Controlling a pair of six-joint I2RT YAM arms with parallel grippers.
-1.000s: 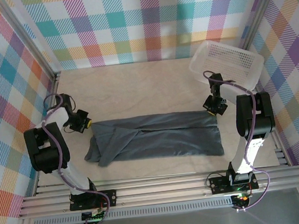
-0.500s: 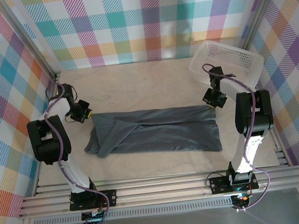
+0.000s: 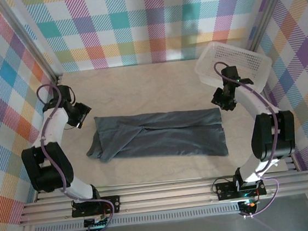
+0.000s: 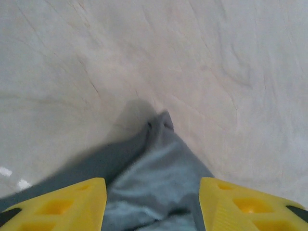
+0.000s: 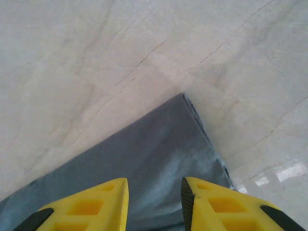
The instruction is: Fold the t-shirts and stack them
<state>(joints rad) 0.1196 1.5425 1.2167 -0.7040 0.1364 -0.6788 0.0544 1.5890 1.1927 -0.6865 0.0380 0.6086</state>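
Both my jaws stand parted over the far corners of the folded band.

From above, the t-shirt (image 3: 159, 136) lies as a long folded strip across the middle of the table (image 3: 140, 89). My left gripper (image 3: 78, 115) and right gripper (image 3: 224, 98) hang at its far corners, with the basket (image 3: 234, 63) behind the right one. My left wrist view adds detail: fingers (image 4: 72, 202) wide apart, a bunched, peaked corner between them, unpinched. My right wrist view shows a narrower gap above a crisp, flat corner. I judge the next fold needs the left end smoothed, then both corners carried evenly.
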